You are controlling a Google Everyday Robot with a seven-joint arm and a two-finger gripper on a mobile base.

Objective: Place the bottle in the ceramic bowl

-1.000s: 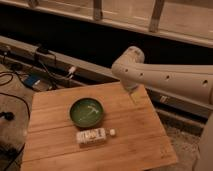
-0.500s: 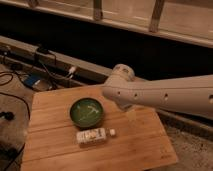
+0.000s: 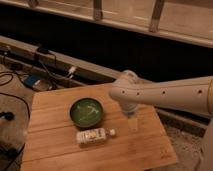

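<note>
- The bottle (image 3: pixel 92 135) lies on its side on the worktop (image 3: pixel 145 150), long axis across the view, cap pointing right.
- The tool (image 3: pixel 132 121) hangs just right of the cap, slightly farther back and not touching it. Wide or narrow, I cannot tell.
- The ceramic bowl (image 3: pixel 87 111) sits just behind the bottle, with nothing in it.

**Dim room, wooden desk**

A slatted wooden desk (image 3: pixel 60 145) stands on a grey speckled floor (image 3: pixel 185 142). Behind it a pale ledge (image 3: pixel 20 45) runs beneath a dark panel (image 3: pixel 100 42). Black cables (image 3: pixel 12 80) trail at the left. Metal posts (image 3: pixel 156 15) rise above. The gripper (image 3: pixel 132 122) hangs over the desk's right side.
</note>
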